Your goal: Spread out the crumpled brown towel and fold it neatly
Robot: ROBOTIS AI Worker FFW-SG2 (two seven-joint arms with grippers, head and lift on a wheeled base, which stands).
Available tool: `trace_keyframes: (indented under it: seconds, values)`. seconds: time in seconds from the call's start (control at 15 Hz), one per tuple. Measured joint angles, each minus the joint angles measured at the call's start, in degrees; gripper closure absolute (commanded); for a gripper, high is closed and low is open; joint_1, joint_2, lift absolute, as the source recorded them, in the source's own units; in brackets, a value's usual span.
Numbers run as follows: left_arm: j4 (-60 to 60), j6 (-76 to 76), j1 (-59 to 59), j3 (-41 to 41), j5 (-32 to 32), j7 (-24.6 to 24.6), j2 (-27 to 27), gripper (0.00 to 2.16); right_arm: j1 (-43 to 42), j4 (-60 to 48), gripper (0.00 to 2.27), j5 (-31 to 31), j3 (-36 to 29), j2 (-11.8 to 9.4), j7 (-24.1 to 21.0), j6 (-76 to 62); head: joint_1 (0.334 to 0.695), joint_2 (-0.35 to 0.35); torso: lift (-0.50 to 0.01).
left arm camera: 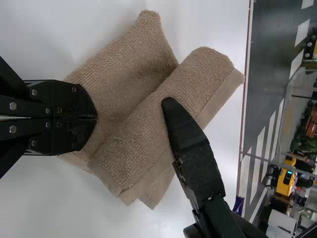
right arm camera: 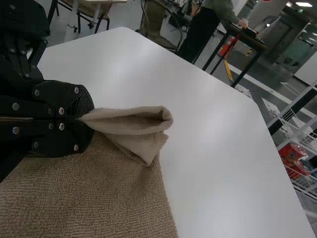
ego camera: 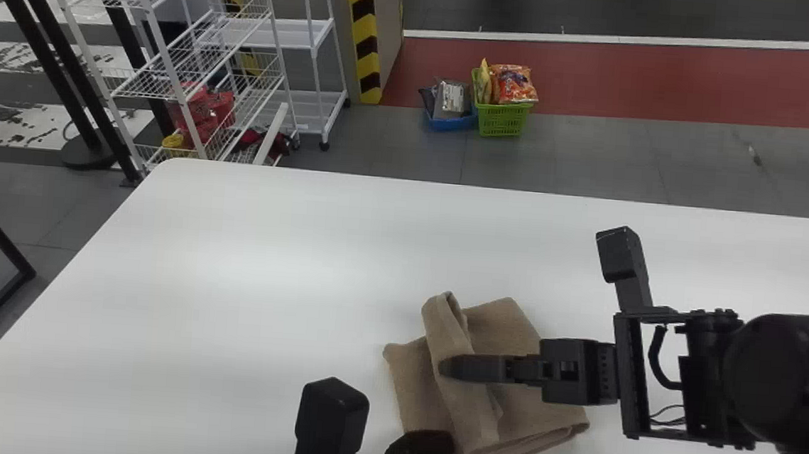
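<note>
White and smooth, with rounded far corners, the worktop (ego camera: 245, 259) stands before a grey tiled floor (ego camera: 594, 155) crossed by a flat red strip (ego camera: 671, 82). Beyond its far left corner is a white wire rack (ego camera: 174, 54) of open mesh shelves, and a green basket (ego camera: 501, 123) of perforated plastic sits on the floor beside a blue basket (ego camera: 451, 123).

The right hand (ego camera: 446, 365) has its two flat black fingers together, clamped on a raised fold of the brown towel (ego camera: 511, 327); the pinched cloth opens away from the tips into a hollow, rounded loop. The left hand (ego camera: 447, 447) is at the towel's near left side, its fingers together and their tips against the pile; whether any cloth is caught between them cannot be told.

The towel lies on the near part of the worktop, right of centre in the head view. Its weave is nubbly and looped, with a flatter hem band. It is partly folded, in stacked layers, and a thick, rounded flap slants across the top, its edges out of line with the layers below.
</note>
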Motion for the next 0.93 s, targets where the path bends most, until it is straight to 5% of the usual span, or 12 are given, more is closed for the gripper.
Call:
trace_keyframes:
  seconds: [0.2,0.27,0.33,0.4,0.93]
  values:
    - [0.0,0.0,0.0,-0.5,0.0,0.0,-0.1,2.06,-0.6,2.6,1.47,-0.2,0.7,0.0,0.0,-0.8,0.695,0.149,-0.126]
    - [0.0,0.0,0.0,-0.6,0.0,0.1,-0.1,2.06,-0.8,2.9,1.17,-0.3,1.0,0.0,-0.2,-0.7,0.695,0.15,-0.126]
    - [0.0,0.0,0.0,-0.7,0.0,0.1,-0.1,2.06,-0.9,3.0,0.46,-0.3,1.5,0.0,-0.7,-0.4,0.695,0.152,-0.126]
    - [0.0,0.0,0.0,-0.7,0.0,0.1,-0.1,2.06,-1.0,3.0,0.0,-0.4,1.7,0.0,-1.2,-0.1,0.695,0.153,-0.126]
    - [0.0,0.0,0.0,-0.7,-0.1,0.1,0.1,2.06,1.4,-2.6,0.05,-7.2,-1.1,0.0,-1.3,6.5,0.695,0.172,-0.126]
